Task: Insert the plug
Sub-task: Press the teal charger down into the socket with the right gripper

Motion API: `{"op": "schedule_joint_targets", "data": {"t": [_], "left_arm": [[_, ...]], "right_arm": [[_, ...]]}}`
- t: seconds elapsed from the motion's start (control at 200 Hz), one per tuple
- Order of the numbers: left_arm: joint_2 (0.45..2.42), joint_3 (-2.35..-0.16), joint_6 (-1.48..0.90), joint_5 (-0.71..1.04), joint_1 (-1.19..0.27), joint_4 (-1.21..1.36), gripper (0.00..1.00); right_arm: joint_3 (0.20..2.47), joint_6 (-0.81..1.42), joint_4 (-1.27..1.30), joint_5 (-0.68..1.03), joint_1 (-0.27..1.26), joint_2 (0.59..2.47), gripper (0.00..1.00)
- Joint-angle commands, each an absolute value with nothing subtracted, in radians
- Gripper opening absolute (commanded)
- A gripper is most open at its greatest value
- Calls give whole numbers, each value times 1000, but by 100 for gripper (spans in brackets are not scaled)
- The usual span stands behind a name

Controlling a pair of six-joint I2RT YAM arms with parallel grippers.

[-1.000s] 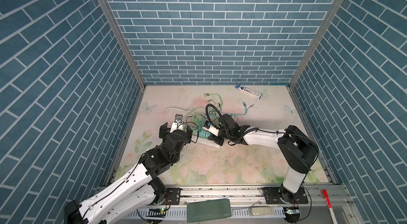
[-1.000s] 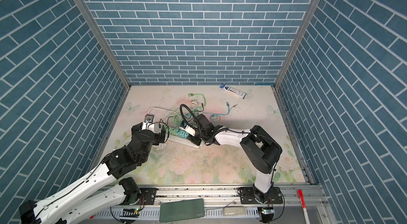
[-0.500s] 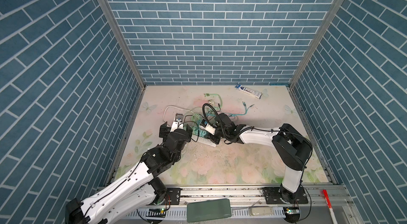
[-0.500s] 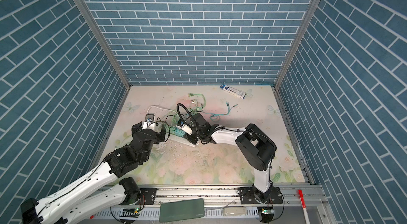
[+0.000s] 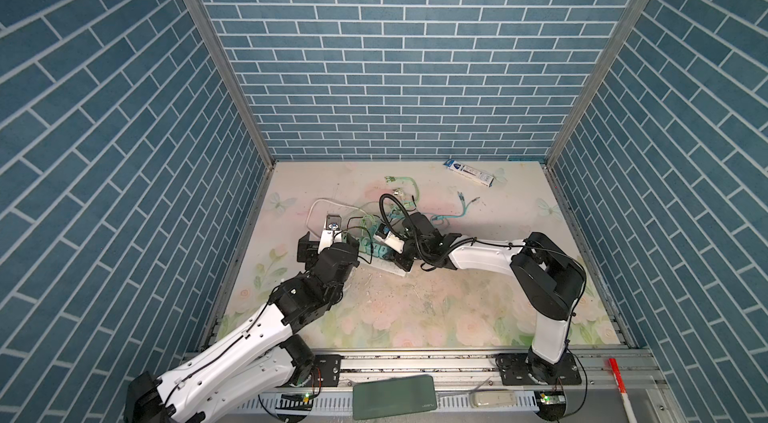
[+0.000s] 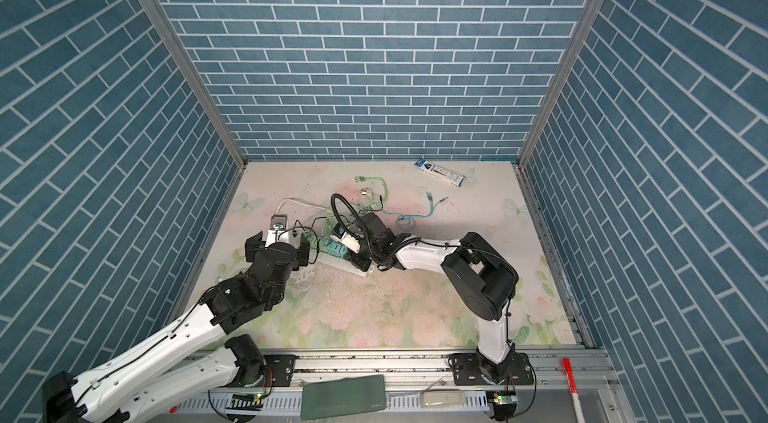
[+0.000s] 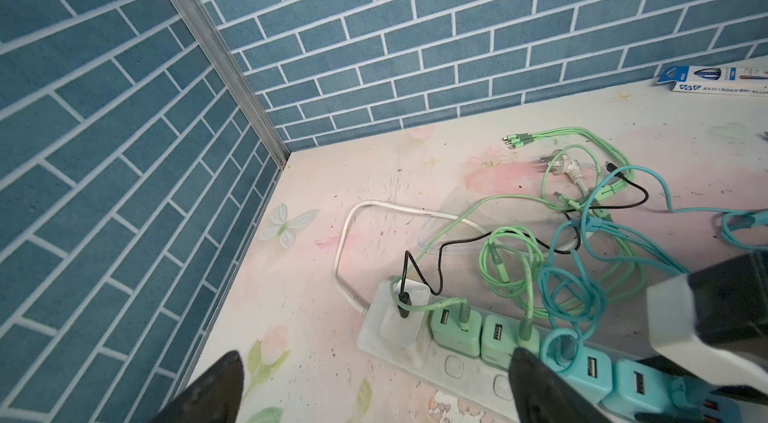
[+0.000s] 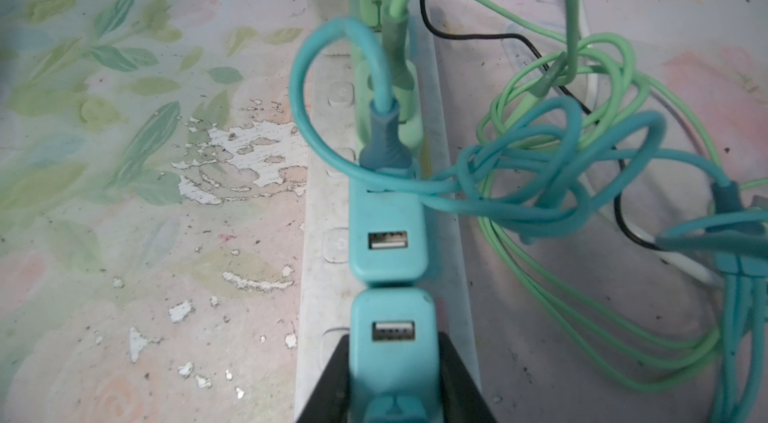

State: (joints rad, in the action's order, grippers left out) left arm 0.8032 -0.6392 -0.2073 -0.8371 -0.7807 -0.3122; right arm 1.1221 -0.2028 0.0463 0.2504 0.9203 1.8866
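Toward the left edge of the floral-printed counter [image 5: 415, 317], the left end effector [image 7: 376, 354] hangs released. Its black fingers are spread wide, facing the left end of the long white plastic power strip [image 8: 320, 209], and they hold nothing. Along the strip sit a white block charger [image 7: 405, 310], pale green square USB adapters [image 7: 455, 331] and a teal adapter [image 8: 388, 242]. Green and teal cables [image 7: 582, 258] lie tangled behind them toward the back edge.

Next in line, touching that teal adapter, the teal square USB plug [image 8: 392, 308] stands level on the strip. The right end effector [image 8: 393, 342] has slid leftward over the last second. Its fingers lie against both flanks of the plug, grasping it; I cannot tell whether the clench has begun to slacken. The plug looks seated, so probably only release and withdrawal remain.

A blue-and-white carton [image 5: 469, 173] lies by the back edge, toward the right corner.
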Motion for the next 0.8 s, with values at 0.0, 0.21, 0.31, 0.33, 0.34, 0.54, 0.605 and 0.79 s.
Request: {"op": "schedule_joint_targets", "data": {"t": [0.0, 0.21, 0.31, 0.33, 0.34, 0.54, 0.605, 0.79], "left_arm": [[804, -644, -223, -844, -775, -341, 100], [805, -652, -221, -844, -775, -344, 100], [802, -661, -227, -845, -775, -362, 100], [800, -663, -230, -846, -775, -367, 100], [801, -664, -232, -847, -775, -371, 100], [790, -674, -264, -857, -775, -390, 100], [795, -686, -285, -875, -775, -409, 100], [801, -718, -322, -927, -775, -446, 100]], "right_arm": [[1099, -184, -129, 235, 925, 1898, 39], [1108, -184, -160, 235, 925, 1850, 46], [1098, -183, -153, 237, 924, 1819, 47], [1094, -183, -153, 240, 924, 1813, 47], [1094, -182, -152, 242, 924, 1809, 48], [1084, -184, -165, 243, 917, 1756, 50], [1081, -181, -173, 253, 911, 1731, 50], [1033, -173, -170, 253, 894, 1613, 60]]}}
